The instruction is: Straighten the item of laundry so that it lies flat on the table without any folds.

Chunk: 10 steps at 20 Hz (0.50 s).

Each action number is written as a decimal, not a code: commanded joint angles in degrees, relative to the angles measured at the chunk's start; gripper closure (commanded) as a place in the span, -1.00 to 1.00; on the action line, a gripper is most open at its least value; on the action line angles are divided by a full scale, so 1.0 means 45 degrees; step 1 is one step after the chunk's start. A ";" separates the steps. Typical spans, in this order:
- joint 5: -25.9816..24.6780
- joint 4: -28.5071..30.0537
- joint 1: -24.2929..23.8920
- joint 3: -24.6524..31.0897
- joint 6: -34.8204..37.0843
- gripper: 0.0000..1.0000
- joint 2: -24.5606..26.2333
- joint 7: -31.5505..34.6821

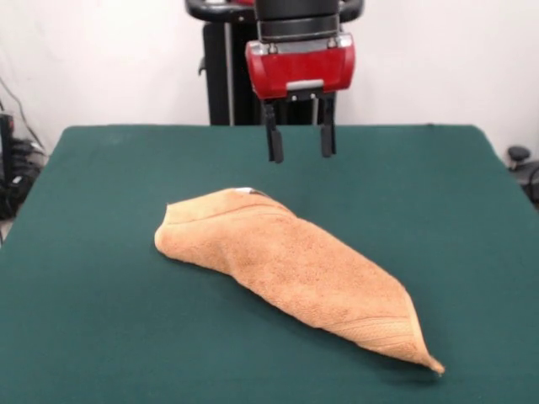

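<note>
Hanging above the far half of the table (pixel 84 252), my gripper (pixel 300 141) is entered first: two dark fingers (pixel 274 143) pointing down at a slight tilt, set clearly apart, nothing between them, tips in the air with green showing below. Housing: red block with a grey plate at its lower front edge, black wrist above it running out of the top of the picture. Behind: my black pedestal (pixel 221 76) at the table's far side, against a pale wall. Item below and nearer the camera: towel (pixel 295 269), light orange-tan terry, lying on the table and not flat. Form: folded over on itself into a long tapering wedge, running diagonally from a broad rounded end at picture-left, near the table's middle, to a narrow point at the lower right, close to the near edge. Detail: a ridge or fold line runs along its upper side; faint woven band lines cross it near the pointed end; a small white tag (pixel 246 191) peeks out at the upper edge of the broad end, just below my fingertips in the picture yet not touched by them. Towel and gripper: apart. Table: dark green felt-like top, far wider than the towel, bare green on every side of it. Margins: dark cables and gear at the left edge, a dark object at the right edge.
</note>
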 commanded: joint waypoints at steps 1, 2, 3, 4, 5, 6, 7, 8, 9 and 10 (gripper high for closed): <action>0.0507 0.1530 0.0523 -0.0095 0.0227 -1.00 0.0931 0.2516; 0.0580 0.1671 0.0559 -0.0185 0.0326 -1.00 0.0949 0.2587; 0.0653 0.1829 0.0613 -0.0292 0.0532 -1.00 0.0909 0.2653; 0.0771 0.2058 0.0641 -0.0362 0.0479 -1.00 0.0827 0.2822; 0.0782 0.2211 0.0629 -0.0353 0.0190 -1.00 0.0804 0.2908; 0.0950 0.2270 0.0667 -0.0421 0.0784 -1.00 0.0883 0.2853; 0.1049 0.2472 0.0644 -0.0429 0.0939 -1.00 0.0965 0.2860; 0.1124 0.2743 0.0474 -0.0223 0.0566 -1.00 0.0965 0.2862; 0.1172 0.2901 0.0514 -0.0297 0.0552 -1.00 0.0857 0.2907; 0.1221 0.3030 0.0402 -0.0126 0.0666 -1.00 0.0746 0.2704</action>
